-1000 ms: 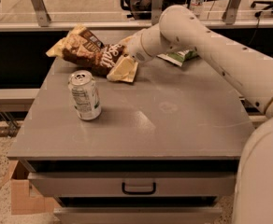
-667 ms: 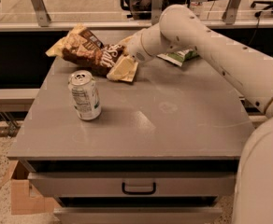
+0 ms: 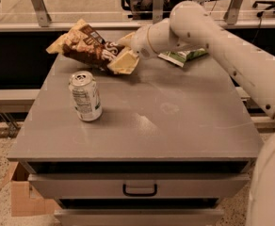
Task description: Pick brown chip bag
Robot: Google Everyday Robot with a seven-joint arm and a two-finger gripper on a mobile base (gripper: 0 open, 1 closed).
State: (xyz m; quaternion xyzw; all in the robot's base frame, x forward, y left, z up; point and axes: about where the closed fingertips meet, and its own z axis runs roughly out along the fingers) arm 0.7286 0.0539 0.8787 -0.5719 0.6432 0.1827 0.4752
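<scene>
Grasping step: gripper (image 3: 129,52) at the yellow end of the brown chip bag (image 3: 88,48), closed; next, confirm hold and lift.

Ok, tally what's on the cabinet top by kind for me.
Snack bags: 2 (brown chip bag, green and white bag)
Cans: 1 (silver can)
Total: 3
The tool is at the brown chip bag's yellow end.

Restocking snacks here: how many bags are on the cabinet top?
2. The brown chip bag lies at the back left, with the tool at its yellow end; a green and white bag lies back right, partly behind the arm.
</scene>
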